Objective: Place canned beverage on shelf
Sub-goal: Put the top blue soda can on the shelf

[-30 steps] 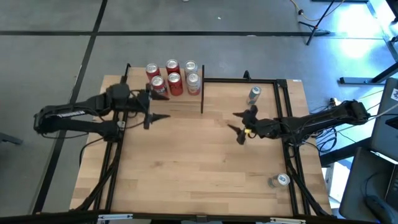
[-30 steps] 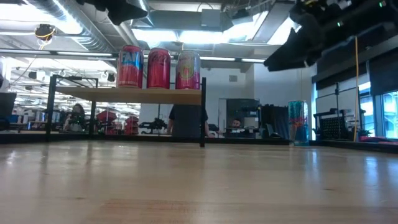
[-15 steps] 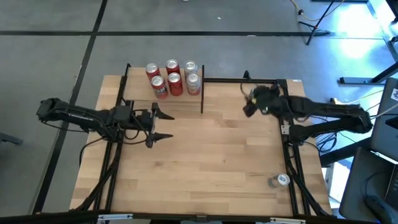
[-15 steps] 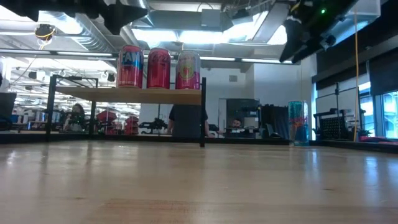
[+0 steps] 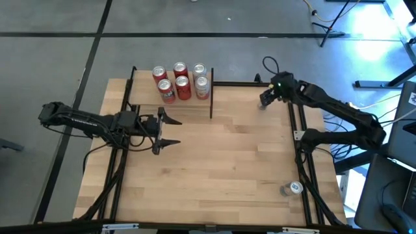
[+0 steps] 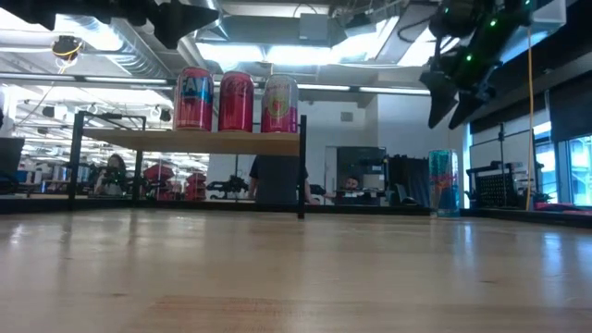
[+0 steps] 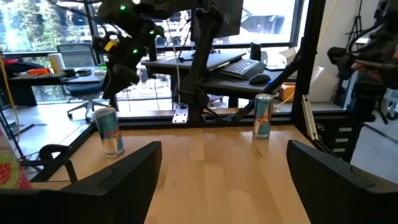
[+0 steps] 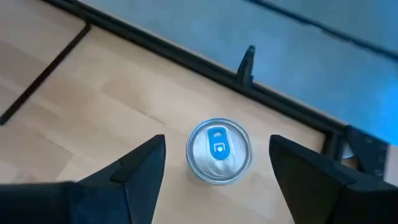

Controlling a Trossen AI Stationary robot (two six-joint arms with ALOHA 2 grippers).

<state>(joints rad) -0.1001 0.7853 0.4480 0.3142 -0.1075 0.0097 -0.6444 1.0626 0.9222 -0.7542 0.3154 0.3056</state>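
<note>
Right gripper (image 8: 214, 165) hangs directly over the upright silver-blue can (image 8: 218, 151) at upper right of the high view, near the far right corner of the bench (image 5: 214, 175). In the right wrist view the can's lid sits centred between the two fingers (image 8: 134, 171), which are spread wide with clear wood on both sides of the can; nothing held. Can's long axis is vertical, but the gripper is tilted, not in line with it. In the low view the fingers hang well above the can (image 6: 443, 182), not touching. Left gripper (image 5: 170, 131) waits at centre left of the high view, fingers also wide and empty, much farther from this can. Shelf (image 5: 146, 103) at upper centre-left already carries six cans (image 5: 181, 81) crowded toward its right end. A second loose can (image 5: 292, 188) stands at lower right. From above, the right gripper hides the target can. Free shelf space is hard to judge.
</note>
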